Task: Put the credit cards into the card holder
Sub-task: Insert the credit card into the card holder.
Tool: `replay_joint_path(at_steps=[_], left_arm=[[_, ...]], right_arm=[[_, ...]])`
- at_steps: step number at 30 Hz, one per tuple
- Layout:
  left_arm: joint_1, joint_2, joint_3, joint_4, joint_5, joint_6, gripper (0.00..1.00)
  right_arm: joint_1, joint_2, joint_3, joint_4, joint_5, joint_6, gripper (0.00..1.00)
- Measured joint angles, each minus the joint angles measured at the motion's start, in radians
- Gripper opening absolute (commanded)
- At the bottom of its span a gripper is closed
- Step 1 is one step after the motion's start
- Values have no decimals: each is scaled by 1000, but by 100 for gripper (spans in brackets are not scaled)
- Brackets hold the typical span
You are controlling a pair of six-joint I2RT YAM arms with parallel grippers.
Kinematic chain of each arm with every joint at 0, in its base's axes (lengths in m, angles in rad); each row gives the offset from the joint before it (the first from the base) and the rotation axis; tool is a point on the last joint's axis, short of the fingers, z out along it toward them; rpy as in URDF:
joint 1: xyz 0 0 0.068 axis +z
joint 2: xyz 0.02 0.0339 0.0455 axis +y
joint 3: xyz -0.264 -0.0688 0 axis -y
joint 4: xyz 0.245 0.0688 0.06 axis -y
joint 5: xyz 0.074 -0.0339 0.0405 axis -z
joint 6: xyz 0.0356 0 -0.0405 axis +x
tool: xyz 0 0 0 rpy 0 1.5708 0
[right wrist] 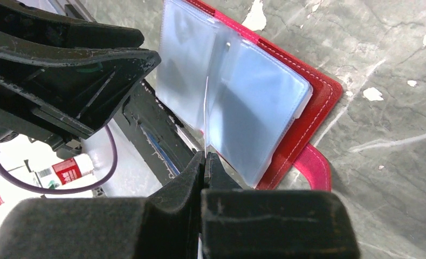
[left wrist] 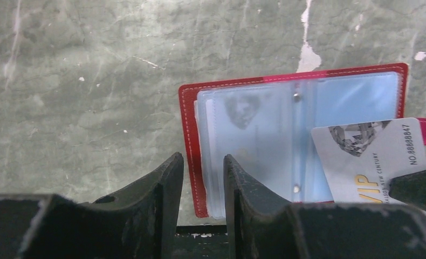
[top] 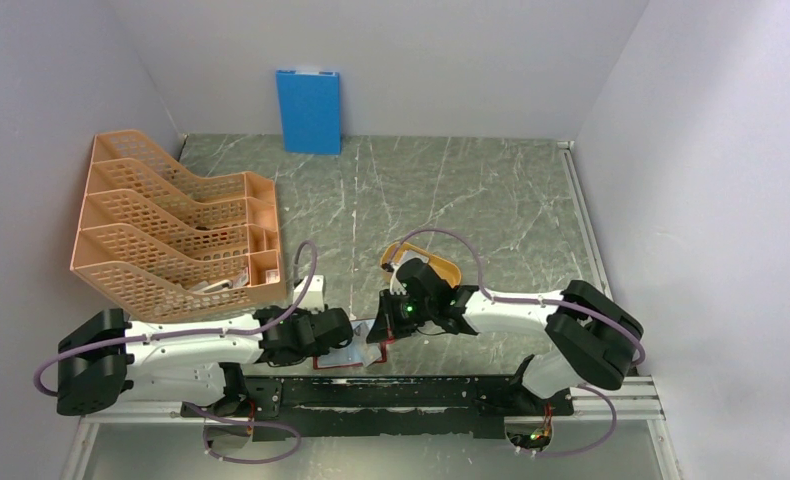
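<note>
The right gripper is pinched shut on one credit card (thin, stiff, slick) by its near edge, over the open card holder. The left gripper, narrowly parted and empty, sits at the holder's near edge, perhaps pinning it. Its clear sleeves look floppy, so keep hold of the card's trailing edge. Marbled counter lies beyond.

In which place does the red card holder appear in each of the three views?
Top external: card holder at bottom centre, mostly hidden.
Left wrist: centre right, lying open.
Right wrist: upper centre, open, seen at a slant.
Shared landmark: the white credit card pinched by the right gripper, seen in both wrist views.
</note>
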Motion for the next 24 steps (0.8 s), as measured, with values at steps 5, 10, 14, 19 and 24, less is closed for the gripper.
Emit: replay_joint_path(at_steps=[5, 10, 14, 19, 24], left_arm=[[1, -3, -37, -8, -6, -39, 37], [2, -35, -59, -22, -9, -71, 34], [3, -55, -80, -40, -9, -96, 33], [3, -72, -106, -43, -8, -115, 30], [3, -71, -116, -39, -7, -117, 28]], right_arm=[[2, 31, 6, 23, -13, 13, 0], [2, 54, 9, 39, -24, 21, 0], [2, 71, 13, 58, -34, 34, 0], [2, 87, 13, 80, -44, 48, 0], [2, 106, 13, 103, -53, 67, 0]])
